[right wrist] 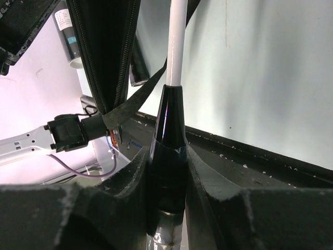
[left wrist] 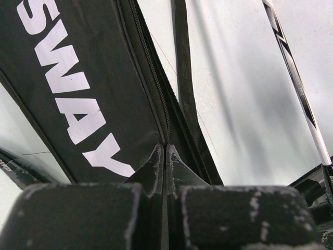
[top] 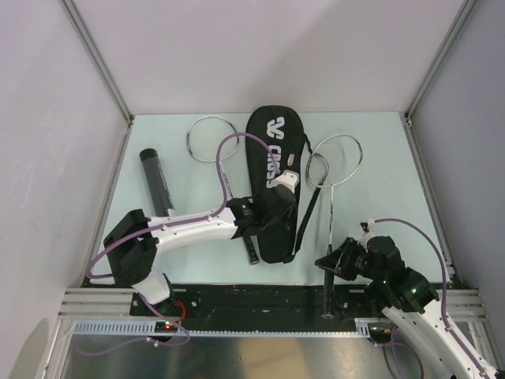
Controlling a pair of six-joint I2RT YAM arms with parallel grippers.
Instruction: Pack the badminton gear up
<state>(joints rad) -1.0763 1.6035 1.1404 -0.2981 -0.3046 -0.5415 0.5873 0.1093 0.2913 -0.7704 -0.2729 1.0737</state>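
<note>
The black CROSSWAY bag [top: 272, 181] lies in the middle of the table. My left gripper [top: 254, 213] is shut on the bag's zipper edge [left wrist: 165, 136]; the bag's white lettering [left wrist: 78, 94] fills the left wrist view. My right gripper [top: 331, 264] is shut on the black handle [right wrist: 167, 151] of the right racquet [top: 335, 162], whose white shaft [right wrist: 177, 41] runs up beside the bag [right wrist: 104, 52]. The other racquet [top: 207, 138] lies left of the bag, partly under my left arm. The black tube [top: 156, 181] lies at the left. No shuttlecocks are in view.
The bag's strap [right wrist: 135, 101] hangs across the right wrist view. The right racquet's shaft [left wrist: 296, 78] shows right of the bag in the left wrist view. A black rail [top: 260, 296] runs along the near edge, under the racquet's handle. Walls enclose the table.
</note>
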